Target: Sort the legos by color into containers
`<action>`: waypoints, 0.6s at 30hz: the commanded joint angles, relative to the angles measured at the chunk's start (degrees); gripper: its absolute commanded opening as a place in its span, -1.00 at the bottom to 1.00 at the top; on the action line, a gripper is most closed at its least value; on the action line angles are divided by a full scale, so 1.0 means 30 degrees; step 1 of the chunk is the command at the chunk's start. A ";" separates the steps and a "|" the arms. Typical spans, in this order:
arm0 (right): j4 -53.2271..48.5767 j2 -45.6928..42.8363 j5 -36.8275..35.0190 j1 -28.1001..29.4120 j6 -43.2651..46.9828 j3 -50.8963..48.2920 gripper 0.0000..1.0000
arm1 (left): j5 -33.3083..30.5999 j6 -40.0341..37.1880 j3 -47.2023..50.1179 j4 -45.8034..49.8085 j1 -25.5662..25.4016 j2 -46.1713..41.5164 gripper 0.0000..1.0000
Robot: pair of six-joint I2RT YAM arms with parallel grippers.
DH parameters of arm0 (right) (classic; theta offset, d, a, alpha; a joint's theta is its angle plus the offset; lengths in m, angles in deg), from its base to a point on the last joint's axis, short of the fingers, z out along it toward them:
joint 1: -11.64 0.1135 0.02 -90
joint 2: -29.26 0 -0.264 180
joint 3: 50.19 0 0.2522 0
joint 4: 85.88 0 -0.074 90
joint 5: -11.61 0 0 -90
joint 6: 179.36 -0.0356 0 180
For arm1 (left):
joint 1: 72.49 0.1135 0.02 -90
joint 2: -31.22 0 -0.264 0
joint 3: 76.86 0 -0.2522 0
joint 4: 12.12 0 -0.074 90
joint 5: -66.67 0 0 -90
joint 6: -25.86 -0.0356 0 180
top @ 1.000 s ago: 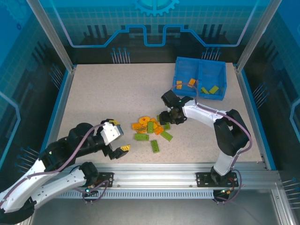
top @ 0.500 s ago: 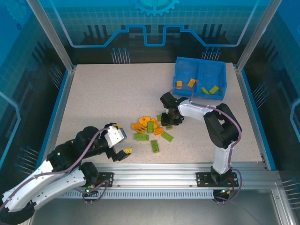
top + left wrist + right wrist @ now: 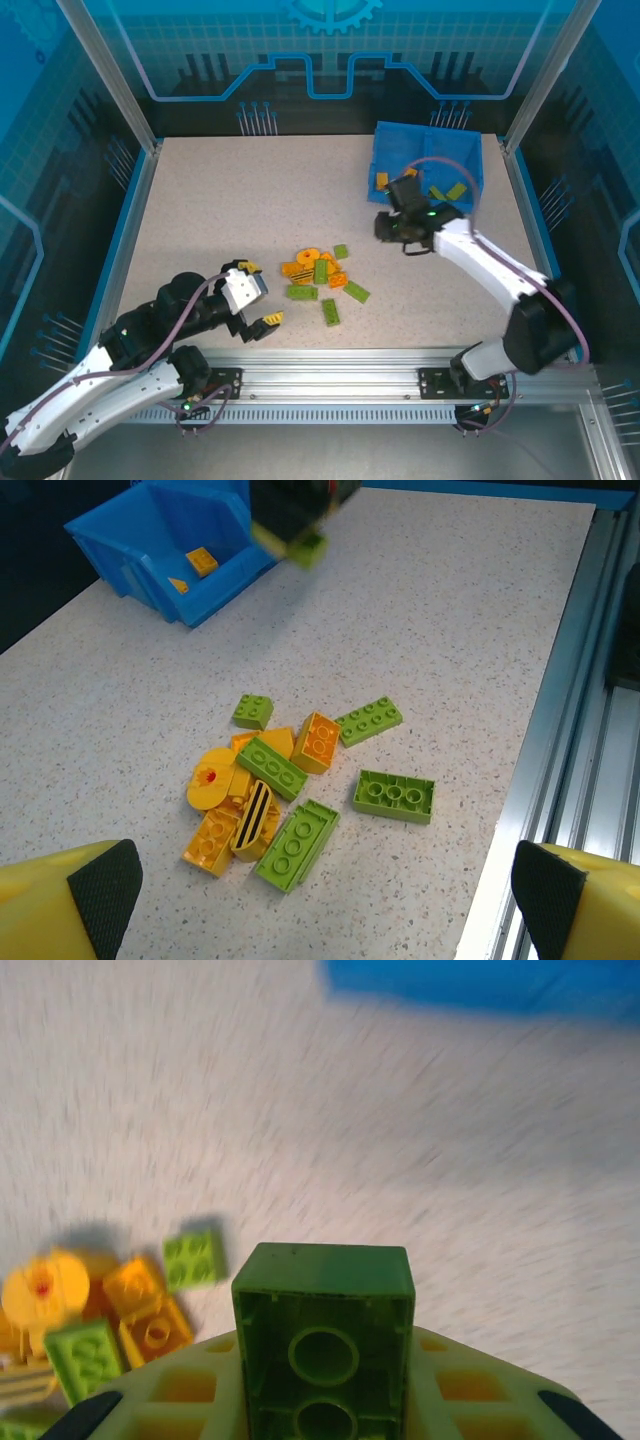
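A pile of orange and green legos (image 3: 320, 276) lies on the speckled table, seen close in the left wrist view as the pile (image 3: 285, 790). My right gripper (image 3: 386, 228) hangs between the pile and the blue bin (image 3: 377, 160), shut on a green brick (image 3: 323, 1330) that stands up between its fingers (image 3: 170, 1400). The bin's two containers hold orange bricks (image 3: 381, 181) on the left and green bricks (image 3: 446, 190) on the right. My left gripper (image 3: 257, 294) stands open near the table's front, left of the pile, with nothing in it.
A lone green square brick (image 3: 341, 251) sits at the pile's far edge. A metal rail (image 3: 330, 380) runs along the table's front edge. Blue frame walls and posts (image 3: 135, 110) enclose the table.
My right gripper has shut on a green brick at the pile, lifted it and swung right and back toward the bin. The left arm has barely shifted.
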 commanded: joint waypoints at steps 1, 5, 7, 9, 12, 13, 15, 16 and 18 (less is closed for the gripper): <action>0.0154 -0.1096 -0.1700 -0.2871 0.0657 0.0276 -0.47 | -0.0326 0.0155 0.0235 -0.0602 -0.0051 -0.0207 0.97; 0.1214 0.0354 -0.1821 -0.6236 0.1631 0.2033 -0.47 | -0.0424 0.0319 0.0260 -0.0482 -0.0037 -0.0193 0.97; 0.1428 0.2037 -0.1981 -0.7310 0.1904 0.3389 -0.47 | -0.0522 0.0353 0.0283 -0.0314 -0.0036 -0.0215 0.97; 0.1531 0.3952 -0.2042 -0.8063 0.2129 0.4898 -0.47 | -0.0764 0.0335 0.0315 -0.0130 -0.0047 -0.0236 0.97; 0.1175 0.7122 -0.2192 -0.8692 0.2207 0.7440 -0.47 | -0.1038 0.0473 0.0403 -0.0016 -0.0038 -0.0371 0.97; 0.0762 0.8173 -0.1980 -0.8830 0.2154 0.8467 -0.47 | -0.1091 0.0550 0.0421 -0.0043 -0.0039 -0.0439 0.97; 0.0177 0.9989 -0.1641 -0.8925 0.2006 1.0145 -0.47 | -0.1244 0.0596 0.0489 -0.0011 -0.0045 -0.0571 0.97; -0.0129 1.0864 -0.1425 -0.8953 0.1979 1.1053 -0.47 | -0.1435 0.0596 0.0534 0.0013 -0.0051 -0.0658 0.97; -0.0774 1.2533 -0.1308 -0.8955 0.2001 1.2717 -0.44 | -0.1924 0.0607 0.0608 0.0150 -0.0011 -0.0857 0.97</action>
